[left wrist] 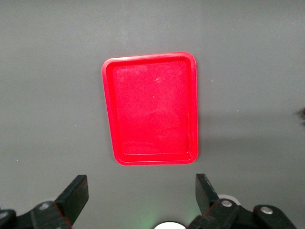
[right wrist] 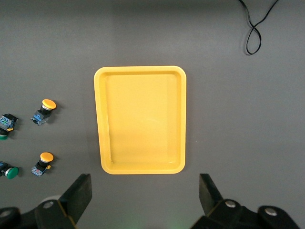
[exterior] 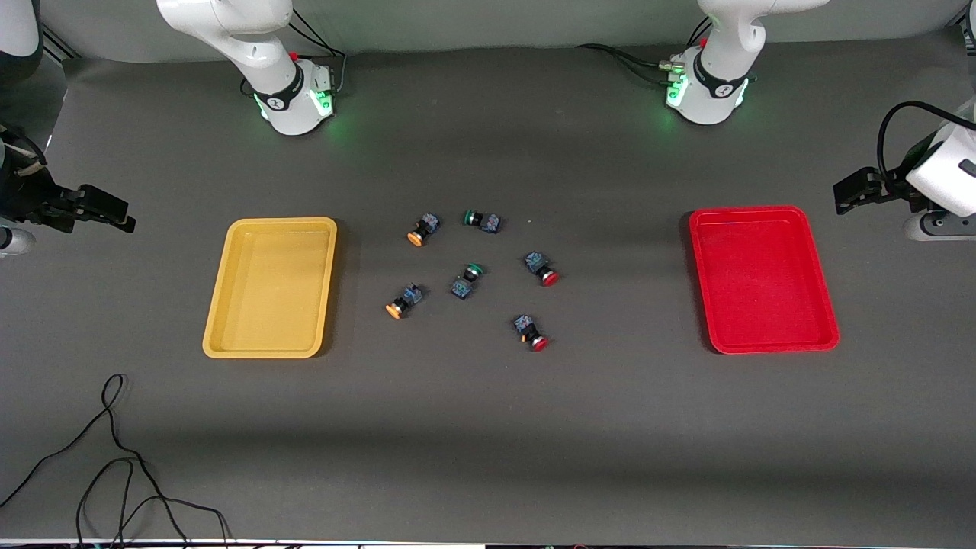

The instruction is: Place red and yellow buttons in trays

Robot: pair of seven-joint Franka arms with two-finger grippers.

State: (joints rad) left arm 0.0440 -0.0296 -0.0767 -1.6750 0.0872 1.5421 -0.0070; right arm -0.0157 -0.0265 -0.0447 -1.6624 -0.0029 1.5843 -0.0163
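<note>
**Between the trays: buttons loose on the table**

Between the two trays I see the red buttons [exterior: 550,278] [exterior: 539,344] lying toward the red tray [exterior: 762,278], the yellow buttons [exterior: 415,239] [exterior: 393,310] toward the yellow tray [exterior: 271,287], and two green buttons [exterior: 468,218] [exterior: 475,269] among them. Both trays hold nothing. My left gripper [left wrist: 139,195] hangs high over the table beside the red tray, fingers wide apart, holding nothing. My right gripper [right wrist: 145,195] waits likewise beside the yellow one.
</note>
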